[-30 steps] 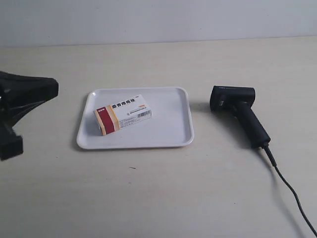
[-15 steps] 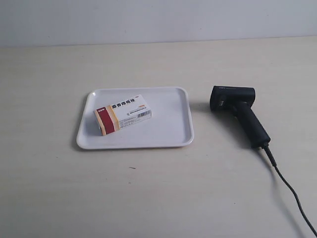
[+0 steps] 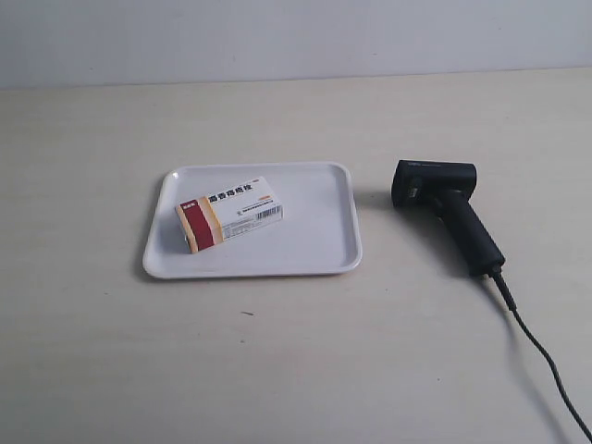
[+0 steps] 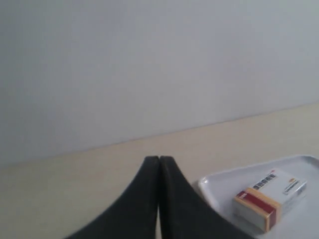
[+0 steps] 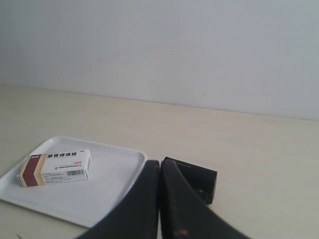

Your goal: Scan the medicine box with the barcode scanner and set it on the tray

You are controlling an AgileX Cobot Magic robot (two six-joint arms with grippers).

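Observation:
The medicine box point(image 3: 229, 213) lies flat inside the white tray point(image 3: 314, 250), toward its left half, red and tan band pointing left. It also shows in the left wrist view point(image 4: 269, 198) and the right wrist view point(image 5: 56, 166). The black barcode scanner point(image 3: 449, 211) lies on the table to the right of the tray, cable trailing toward the near right. Neither arm appears in the exterior view. My left gripper point(image 4: 159, 158) is shut and empty, away from the tray point(image 4: 219, 181). My right gripper point(image 5: 160, 161) is shut and empty, with the scanner's head point(image 5: 197, 181) just beyond it.
A pale wall rises behind the beige table point(image 3: 277, 361). The scanner's thin cable point(image 3: 546, 365) runs across the table to the near right corner.
The arm at the exterior view's left has withdrawn out of the picture. The box, tray and scanner have not moved.

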